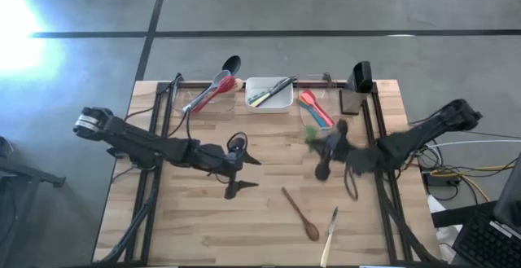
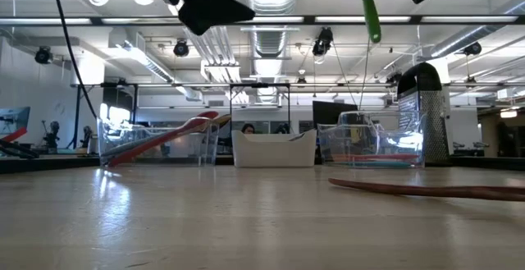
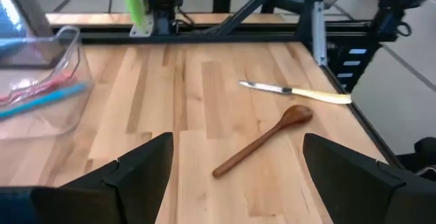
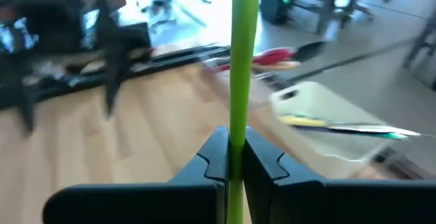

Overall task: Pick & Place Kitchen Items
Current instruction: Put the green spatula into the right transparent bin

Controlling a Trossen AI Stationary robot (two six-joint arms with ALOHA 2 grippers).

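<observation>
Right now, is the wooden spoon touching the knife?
Apart. The left wrist view shows bare table between the wooden spoon and the cream-handled knife.

You get strong glare at the high view's left edge, and heavy motion blur in the right wrist view.

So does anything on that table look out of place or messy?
Two things lie loose on the bare wood, outside the tubs: a brown wooden spoon and a cream-handled knife near the front edge. The long red spoon also sticks out over its clear tub's rim. Nothing looks spilled or broken.
</observation>
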